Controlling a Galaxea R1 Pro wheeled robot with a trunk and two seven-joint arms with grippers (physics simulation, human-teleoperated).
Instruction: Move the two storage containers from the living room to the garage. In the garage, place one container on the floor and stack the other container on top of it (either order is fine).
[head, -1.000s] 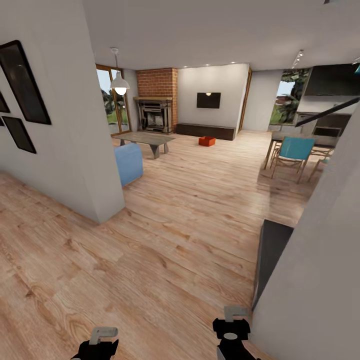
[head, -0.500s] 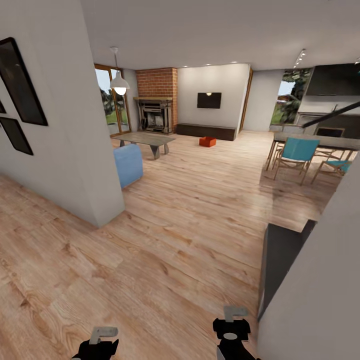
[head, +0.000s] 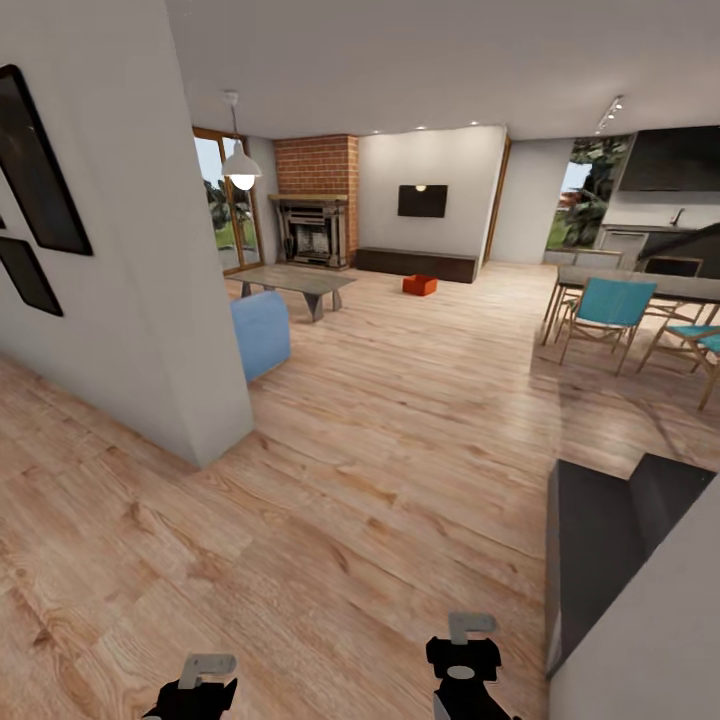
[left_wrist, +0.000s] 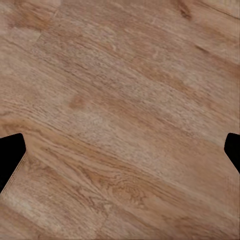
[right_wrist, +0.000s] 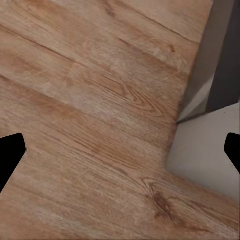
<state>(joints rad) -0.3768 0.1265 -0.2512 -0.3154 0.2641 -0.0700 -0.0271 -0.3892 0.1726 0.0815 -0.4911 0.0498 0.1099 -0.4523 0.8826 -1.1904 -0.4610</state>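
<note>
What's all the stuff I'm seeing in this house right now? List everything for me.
storage container: one visible, orange-red, on the wood floor before the low cabinet
low cabinet: one, dark, under the TV
TV: one, black, on the far wall
fireplace: one, red brick, far left corner
coffee table: one, grey, near the fireplace
sofa: one, blue, behind the near wall corner
pendant lamp: one, white, hanging
picture frames: two seen, black, left wall
dining chairs: two seen, teal, right
wood floor: light planks
left gripper: black, open
right gripper: black, open
</note>
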